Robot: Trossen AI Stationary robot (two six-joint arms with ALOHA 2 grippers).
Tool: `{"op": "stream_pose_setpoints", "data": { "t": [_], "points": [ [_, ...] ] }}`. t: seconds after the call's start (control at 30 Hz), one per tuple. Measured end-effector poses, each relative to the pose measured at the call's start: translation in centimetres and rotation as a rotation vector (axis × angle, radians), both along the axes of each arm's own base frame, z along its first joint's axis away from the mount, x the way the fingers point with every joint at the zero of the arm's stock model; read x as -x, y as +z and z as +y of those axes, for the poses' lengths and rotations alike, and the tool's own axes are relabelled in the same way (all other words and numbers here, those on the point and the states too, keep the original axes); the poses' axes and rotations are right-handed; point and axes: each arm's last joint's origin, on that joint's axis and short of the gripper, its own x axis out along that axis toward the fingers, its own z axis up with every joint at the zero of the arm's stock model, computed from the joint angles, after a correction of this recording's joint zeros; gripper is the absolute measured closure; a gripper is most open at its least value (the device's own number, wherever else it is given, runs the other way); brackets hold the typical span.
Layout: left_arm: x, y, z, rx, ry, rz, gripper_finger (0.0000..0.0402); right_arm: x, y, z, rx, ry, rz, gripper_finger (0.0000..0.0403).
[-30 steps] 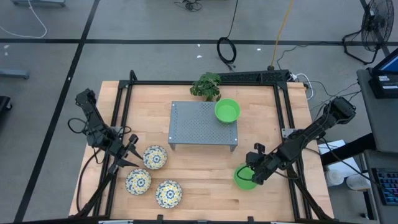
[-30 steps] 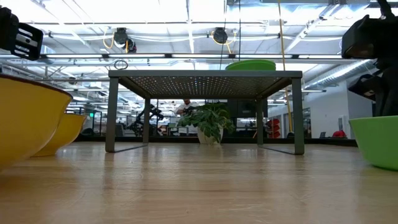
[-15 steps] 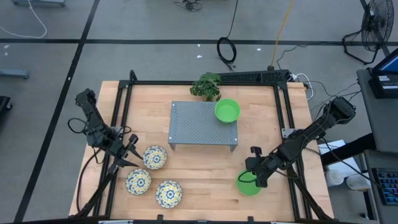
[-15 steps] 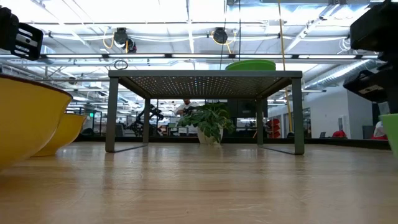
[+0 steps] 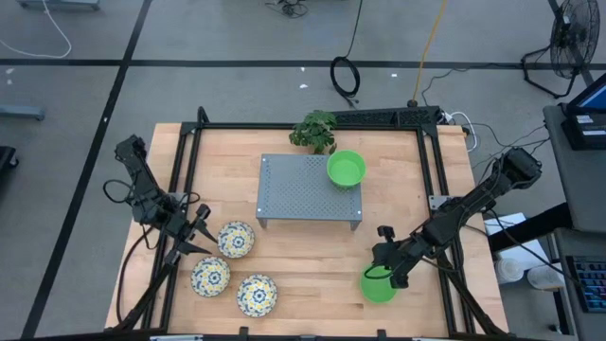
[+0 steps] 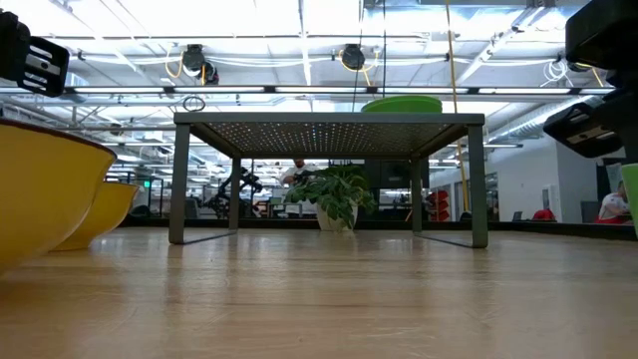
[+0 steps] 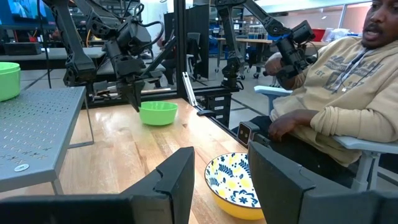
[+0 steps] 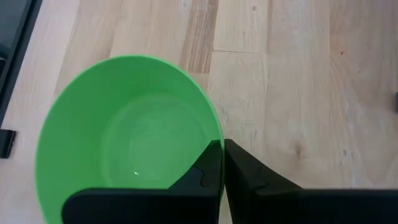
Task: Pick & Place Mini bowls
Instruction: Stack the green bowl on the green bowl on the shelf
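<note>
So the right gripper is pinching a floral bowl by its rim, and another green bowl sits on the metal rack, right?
Not quite: the right gripper is pinching a plain green bowl by its rim, as the right wrist view shows. The other green bowl does sit on the metal rack.

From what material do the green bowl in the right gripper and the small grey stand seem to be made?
Green bowl, pinched at its rim by the right gripper: probably plastic, given its even bright colour and soft glossy highlights.
Grey stand: probably painted metal, a matte grey sheet perforated with rows of small holes, on thin legs.
</note>
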Motion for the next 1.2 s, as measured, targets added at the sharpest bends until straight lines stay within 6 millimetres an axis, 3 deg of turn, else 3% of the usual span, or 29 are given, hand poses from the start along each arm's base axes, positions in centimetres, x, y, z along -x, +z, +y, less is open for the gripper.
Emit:
{"op": "stream_pose_setpoints", "data": {
  "t": [0.33, 0.67, 1.2],
  "points": [
    [0.0, 0.0, 0.0, 0.000, 0.000, 0.000, 0.0249, -0.2, 0.2, 0.2, -0.018, 0.043, -0.027, 0.0402],
    [0.0, 0.0, 0.0, 0.000, 0.000, 0.000, 0.0249, -1.1, 1.3, 1.2, -0.100, 0.195, -0.179, 0.0402],
    [0.0, 0.0, 0.0, 0.000, 0.000, 0.000, 0.0249, -2.1, 3.4, 1.2, -0.149, 0.228, -0.396, 0.0402]
  ]
}}
